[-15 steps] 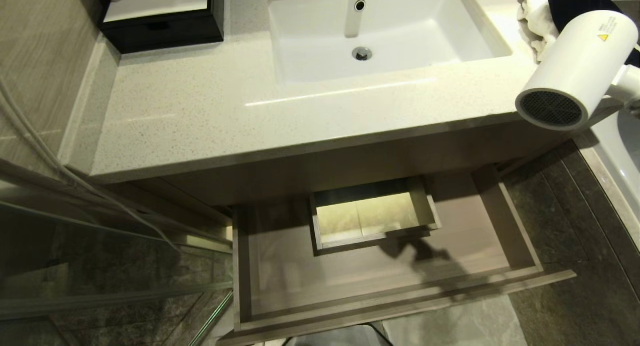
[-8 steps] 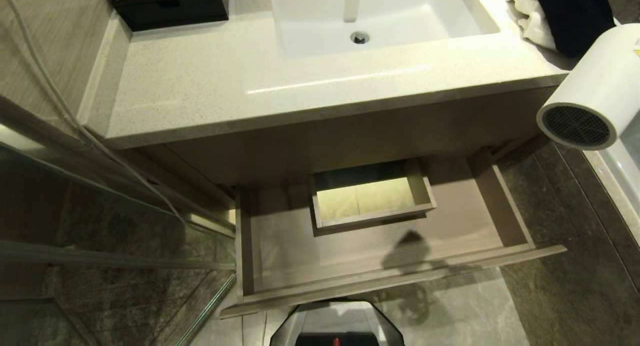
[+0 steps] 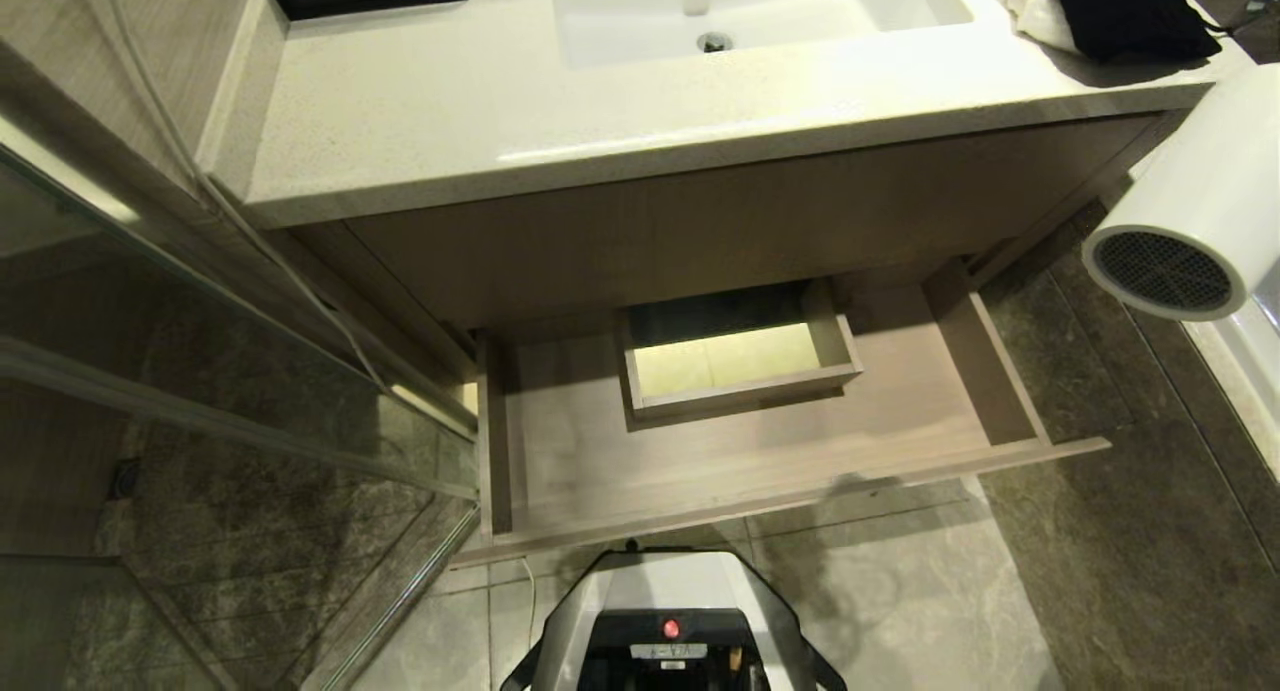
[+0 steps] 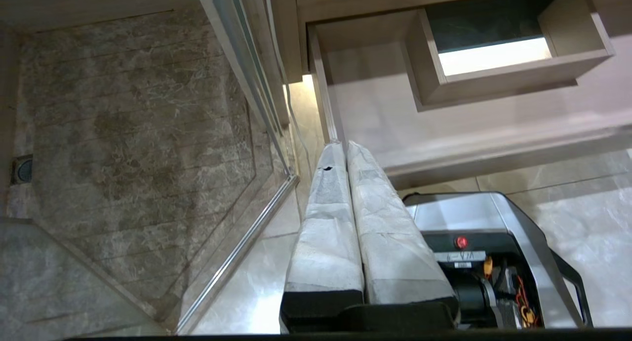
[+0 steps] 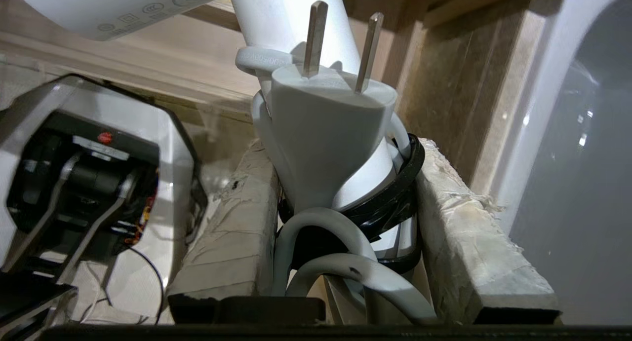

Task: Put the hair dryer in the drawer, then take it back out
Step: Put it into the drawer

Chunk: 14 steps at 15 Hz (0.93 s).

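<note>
The right gripper's (image 5: 340, 222) tape-wrapped fingers (image 5: 232, 232) are clamping the hair dryer (image 3: 1190, 211) at the foot of its handle, where the bundled white cord (image 5: 340, 272) and its two-pin plug (image 5: 328, 138) are pressed between them under a black strap. The dryer is hanging in the air at the far right, off the right end of the vanity countertop (image 3: 420, 121) and above the dark floor tiles (image 3: 1130, 531), its round grey mesh grille (image 3: 1162, 269) facing near and to the left. It is well apart from the drawer (image 3: 760, 461), which is standing pulled open below the countertop, its bare wood-grain floor showing around the boxed cutout (image 3: 735, 356) at the mid-back. The right arm itself is lying outside the head view, so how high the dryer is sitting over the drawer's right wall is hard to judge.

The left gripper (image 4: 345, 148) is hanging idle near the drawer's left front corner, above the robot's base (image 3: 672, 626), its padded fingers (image 4: 326, 222) pressed together on nothing. On the countertop, a white basin (image 3: 820, 16) is sitting at the far middle, with a black cloth (image 3: 1130, 11) lying on a white towel (image 3: 1030, 1) at its right end.
</note>
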Available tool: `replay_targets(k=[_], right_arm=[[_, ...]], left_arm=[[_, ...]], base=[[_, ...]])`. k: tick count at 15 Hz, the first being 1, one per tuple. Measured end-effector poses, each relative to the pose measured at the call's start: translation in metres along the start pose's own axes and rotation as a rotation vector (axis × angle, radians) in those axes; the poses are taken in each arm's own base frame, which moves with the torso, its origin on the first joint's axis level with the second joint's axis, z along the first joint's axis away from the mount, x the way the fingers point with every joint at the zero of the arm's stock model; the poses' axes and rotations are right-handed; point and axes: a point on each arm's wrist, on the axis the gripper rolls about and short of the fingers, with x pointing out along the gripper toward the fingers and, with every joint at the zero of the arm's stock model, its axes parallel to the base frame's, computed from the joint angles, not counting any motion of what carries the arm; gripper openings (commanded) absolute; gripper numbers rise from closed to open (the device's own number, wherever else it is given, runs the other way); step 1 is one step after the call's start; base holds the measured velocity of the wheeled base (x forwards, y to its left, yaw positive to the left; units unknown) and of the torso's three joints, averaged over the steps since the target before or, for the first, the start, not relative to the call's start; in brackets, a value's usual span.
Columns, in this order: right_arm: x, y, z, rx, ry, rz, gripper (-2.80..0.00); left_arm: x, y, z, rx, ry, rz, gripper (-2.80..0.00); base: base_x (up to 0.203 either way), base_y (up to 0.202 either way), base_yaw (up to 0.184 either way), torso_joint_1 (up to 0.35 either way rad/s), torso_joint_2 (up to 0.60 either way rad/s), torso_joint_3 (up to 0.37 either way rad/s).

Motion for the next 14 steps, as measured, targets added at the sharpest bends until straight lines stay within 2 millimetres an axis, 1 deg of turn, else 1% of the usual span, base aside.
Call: replay_targets(k=[3, 8, 14], right_arm=[[-0.001, 0.002, -0.006, 0.033, 0.046, -0.071, -2.8], [-0.004, 0.006, -0.014, 0.04, 0.035, -0.081, -2.8], [-0.008, 0.015, -0.028, 0.043, 0.054, -0.072, -2.8]], left_arm=[[0.0, 0.0, 0.0, 0.0, 0.001, 0.0, -2.8], [0.0, 0.0, 0.0, 0.0, 0.0, 0.0, -2.8], [0.0, 0.0, 0.0, 0.0, 0.0, 0.001, -2.8]], base=[[0.0, 0.0, 0.0, -0.209, 0.29, 0.056], [0.0, 0.0, 0.0, -0.185, 0.32, 0.123], [0.0, 0.0, 0.0, -0.198, 0.34, 0.135]])
